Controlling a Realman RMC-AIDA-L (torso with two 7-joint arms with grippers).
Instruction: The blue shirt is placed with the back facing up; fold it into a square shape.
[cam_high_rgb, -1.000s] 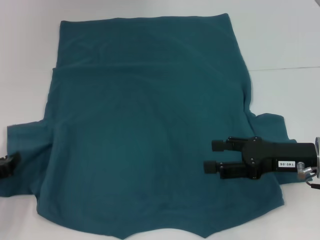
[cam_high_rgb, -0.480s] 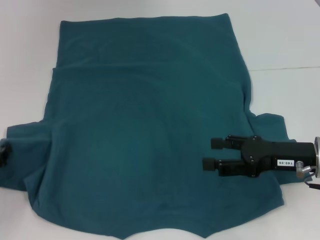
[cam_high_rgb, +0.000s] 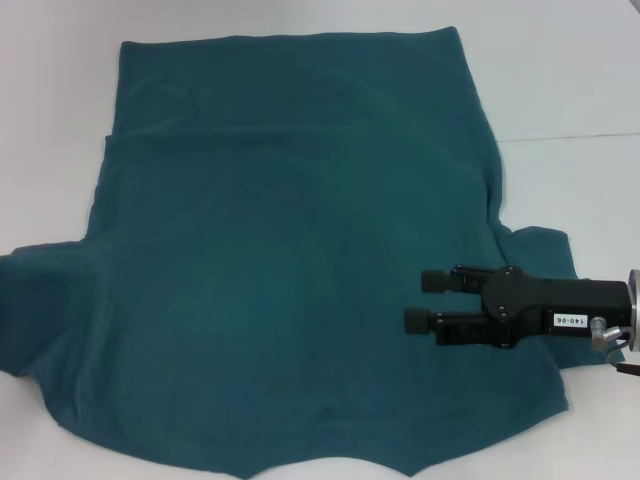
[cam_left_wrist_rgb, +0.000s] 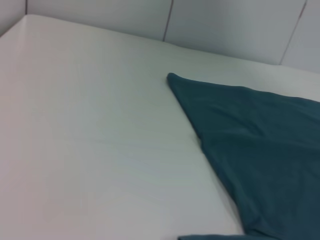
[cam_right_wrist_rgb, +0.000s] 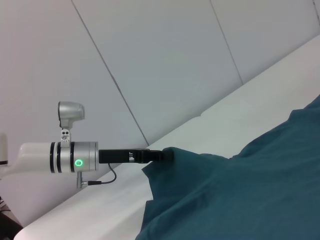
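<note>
Right gripper (cam_high_rgb: 420, 300) hovers over the blue shirt (cam_high_rgb: 290, 250), its two black fingers pointing toward the robot's left with a wide gap between them and nothing held. Since a second ago it has stayed almost in place over the cloth, with the finger gap unchanged. On the far side of the shirt from it, the left gripper (cam_right_wrist_rgb: 167, 155), which showed at the sleeve edge a second ago, has left the head view; that sleeve now bulges upward into a lifted fold there. The right wrist view shows the left gripper with the sleeve cloth bunched over its tip, apparently gripping it, though the fingertips are buried in the fabric.

The right arm lies almost level across the table (cam_high_rgb: 570, 80), reaching in from the robot's right, wrist and silver collar at the picture's edge.

The shirt lies spread flat and plain side up beneath the right gripper, its far edge straight. Its near hem shows just inside the head view's lower border. The left wrist view shows only a corner of the shirt on the white tabletop.
</note>
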